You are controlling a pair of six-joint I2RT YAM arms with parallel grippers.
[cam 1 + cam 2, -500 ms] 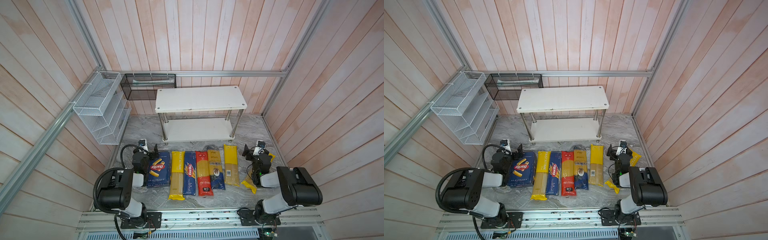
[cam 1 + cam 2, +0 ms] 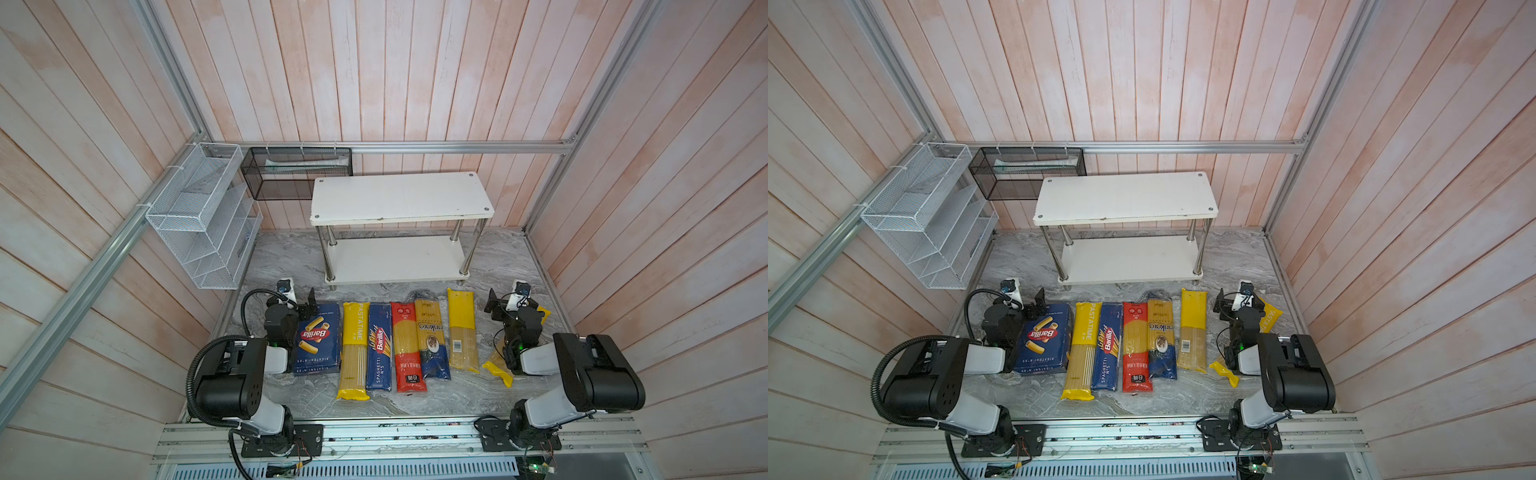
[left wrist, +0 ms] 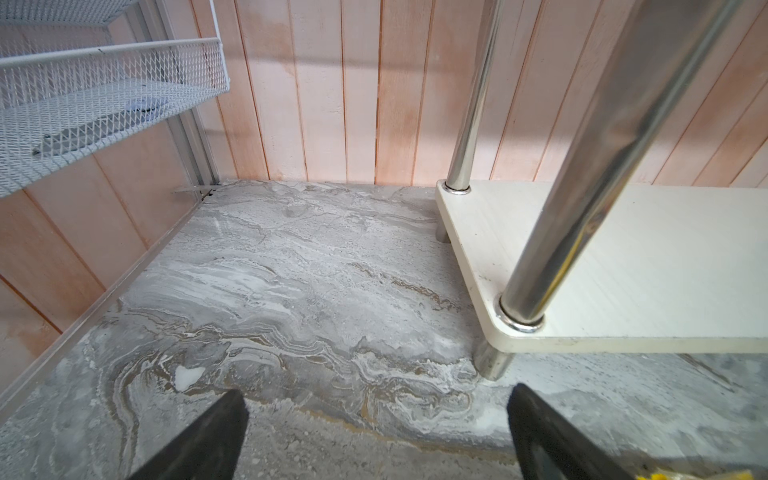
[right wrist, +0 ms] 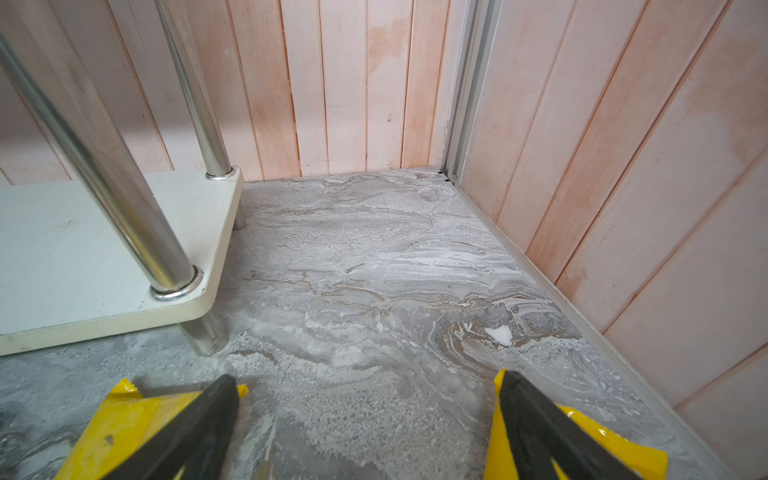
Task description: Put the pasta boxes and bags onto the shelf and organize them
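Observation:
The pasta lies in a row on the marble floor in front of the shelf. From the left come the wide rigatoni box, a yellow-ended bag, the narrow spaghetti box, a red-ended bag, a beige-and-navy bag and a yellow-ended bag. Another yellow-ended bag lies under my right arm. My left gripper hangs open by the rigatoni box's far left corner. My right gripper is open and empty, with yellow bag ends beneath both fingers.
A white wire mesh rack hangs on the left wall and a black mesh basket on the back rail. Both shelf boards are bare. In the wrist views the chrome posts stand close ahead.

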